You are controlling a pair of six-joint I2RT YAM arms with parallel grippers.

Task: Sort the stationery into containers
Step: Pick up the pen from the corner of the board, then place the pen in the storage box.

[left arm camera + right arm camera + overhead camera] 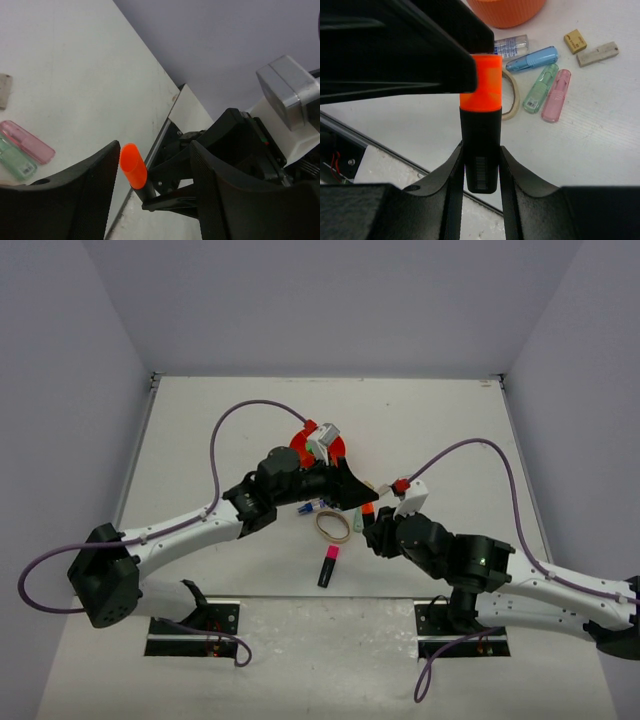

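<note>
table (pixel 200 440): white top carrying both arm bases at the near edge and all the loose stationery around its middle.
left arm (pixel 180 530): stretched from its base diagonally toward the centre. The forearm crosses in front of the organizer and the wrist points at the other arm.
right arm (pixel 540 580): folded in from the right, wrist turned toward the centre, so both grippers meet just in front of the organizer.
organizer (pixel 510 12): the goal, sitting just beyond the meeting point. From above, the left wrist hides part of it.
left gripper (pixel 154 147): jaws half open, one on each side of the orange cap, with a gap showing on both sides in its own view. It looks placed to take the marker over. The right wrist view cannot settle whether one finger already touches the cap.
right gripper (pixel 480 147): clamped on the black barrel low down. That leaves the cap end free, probably so the other arm has something to take.
orange highlighter (pixel 481 82): lifted off the table, barrel in the right fingers, cap between the left ones. It is not yet in any compartment.
pink highlighter (pixel 327 566): lying alone on the table, nearer the bases than the rest.
roll of tape: flat on the table under the held marker, just beside the mini markers.
mini markers (pixel 540 87): blue, green and pink, lying together outside the organizer.
blocks (pixel 575 41): two tan pieces just past the mini markers, unsorted.
</note>
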